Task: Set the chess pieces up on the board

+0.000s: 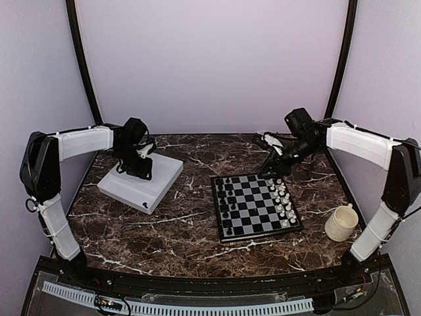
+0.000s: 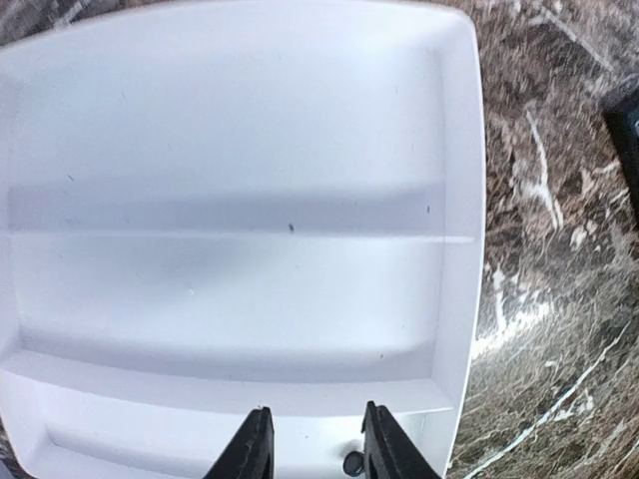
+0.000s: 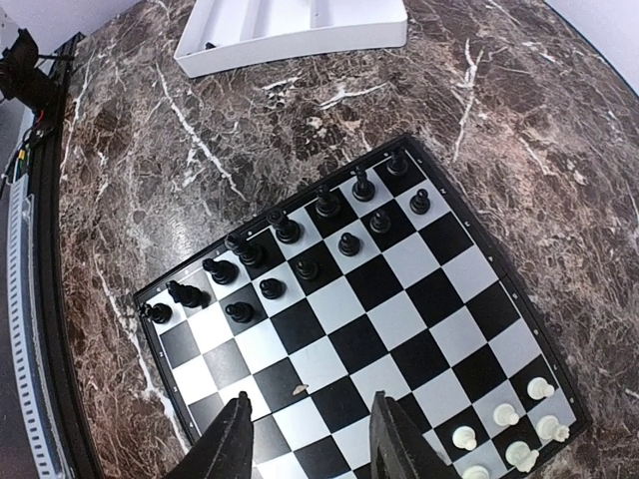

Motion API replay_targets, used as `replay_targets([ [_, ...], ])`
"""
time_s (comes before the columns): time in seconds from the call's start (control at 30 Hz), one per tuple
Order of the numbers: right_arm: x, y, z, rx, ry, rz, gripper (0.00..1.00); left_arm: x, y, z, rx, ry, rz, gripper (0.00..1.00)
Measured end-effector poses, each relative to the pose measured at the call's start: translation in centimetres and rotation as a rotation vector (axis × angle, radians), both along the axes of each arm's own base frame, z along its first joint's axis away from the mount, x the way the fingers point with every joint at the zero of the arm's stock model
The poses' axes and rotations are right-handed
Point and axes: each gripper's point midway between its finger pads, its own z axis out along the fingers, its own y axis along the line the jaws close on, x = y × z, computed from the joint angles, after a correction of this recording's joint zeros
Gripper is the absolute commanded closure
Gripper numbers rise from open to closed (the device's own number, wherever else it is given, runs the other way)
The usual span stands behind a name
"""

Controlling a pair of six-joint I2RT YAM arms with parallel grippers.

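Top external view is showing the board (image 1: 253, 197) lying on the tabletop (image 1: 184, 230), the black chess pieces (image 1: 225, 204) standing in two files along its left side. The right pincer (image 3: 312, 414) is hovering over its far right corner and the left pincer (image 2: 317, 429) over a white tray (image 1: 164, 172); both are gaping, gripping nothing.

My top external view looks down from above and behind both arm bases, far enough back to take in the whole dark marbled tabletop (image 1: 184, 250). My left wrist camera faces almost straight down, close over the white rectangular three-compartment tray (image 2: 459, 200), which fills the frame ahead of the left gripper (image 2: 318, 444). My right wrist camera sits higher, tilted forward past the right gripper (image 3: 315, 439) over the small black-and-grey-white checked chessboard (image 3: 399, 329). The tray shows well beyond it, so both wrist views share the tray.
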Motion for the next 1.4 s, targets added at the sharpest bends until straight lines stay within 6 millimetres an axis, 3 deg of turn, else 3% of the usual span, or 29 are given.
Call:
replay_targets([
  [0.27, 0.5, 0.3, -1.2, -0.087, 0.02, 0.032, 0.6, -4.8, -0.2, -4.6, -0.026, 0.183, 0.0, 0.65],
  [0.3, 0.5, 0.5, -1.6, -0.097, 0.027, 0.038, 0.6, -5.4, -0.1, -5.0, -0.03, 0.205, -0.001, 0.64],
  [0.33, 0.4, 0.7, -1.9, -0.106, 0.037, 0.045, 0.6, -6.0, -0.2, -5.4, -0.036, 0.228, -0.001, 0.54],
  [0.47, 0.4, 1.4, -3.0, -0.126, 0.069, 0.067, 0.61, -7.9, -0.1, -6.1, -0.048, 0.298, 0.0, 0.48],
  [0.77, 0.2, 1.6, -3.5, -0.138, 0.097, 0.076, 0.61, -8.7, 0.2, -6.0, -0.04, 0.329, 0.012, 0.66],
  [1.03, 0.0, 1.8, -3.5, -0.133, 0.099, 0.081, 0.61, -9.1, 1.0, -7.1, 0.008, 0.364, 0.04, 0.74],
  [1.27, -0.2, 2.1, -3.4, -0.13, 0.101, 0.091, 0.62, -9.0, 1.1, -8.2, 0.025, 0.388, 0.041, 0.93],
  [1.4, -0.2, 2.4, -3.2, -0.127, 0.096, 0.097, 0.62, -8.3, 1.0, -7.9, 0.027, 0.375, 0.039, 0.99],
])
